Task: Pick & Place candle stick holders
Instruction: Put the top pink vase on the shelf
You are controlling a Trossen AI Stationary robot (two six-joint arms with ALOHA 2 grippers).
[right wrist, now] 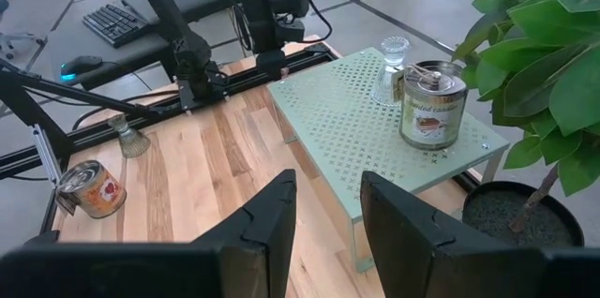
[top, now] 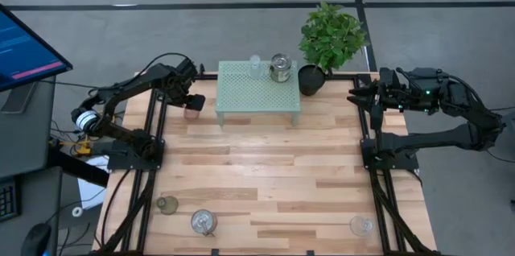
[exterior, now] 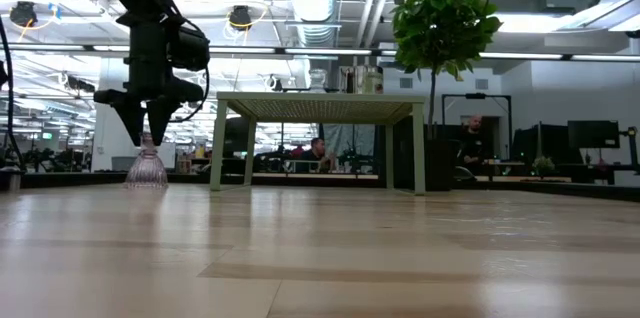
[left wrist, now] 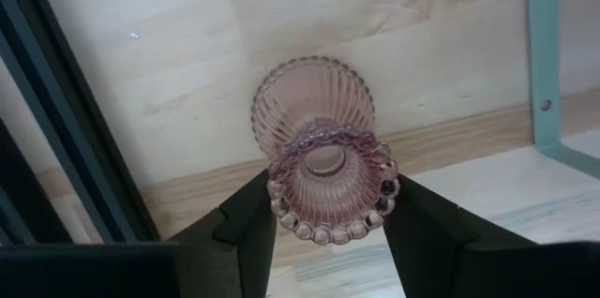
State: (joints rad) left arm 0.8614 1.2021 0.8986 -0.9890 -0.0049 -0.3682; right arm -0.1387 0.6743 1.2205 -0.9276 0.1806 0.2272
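Observation:
A pinkish glass candle stick holder [left wrist: 314,111] stands upright on its ribbed base on the table, left of the mint-green stand [top: 257,95]. My left gripper [left wrist: 328,232] comes down over it, shut on its top. A clear holder [top: 256,64] and a silvery jar-like one [top: 279,68] stand on the stand. A greenish holder [top: 167,205], a silvery one [top: 203,222] and a clear one [top: 361,225] sit near the table's near edge. My right gripper [right wrist: 328,195] hangs open and bare at the far right. My left gripper pinches the pinkish holder's beaded top rim [left wrist: 281,206] between its two fingers, one on each side of the rim. The fingers [left wrist: 248,228] come from above, pointing steeply down. The holder stays upright with its ribbed base [exterior: 147,173] on the table.
A black plant pot [top: 311,79] with a leafy plant stands by the stand's right end. Black rails run along the table's left [top: 149,127] and right sides. Bare wood lies in the table's middle. People sit in the room beyond the far edge.

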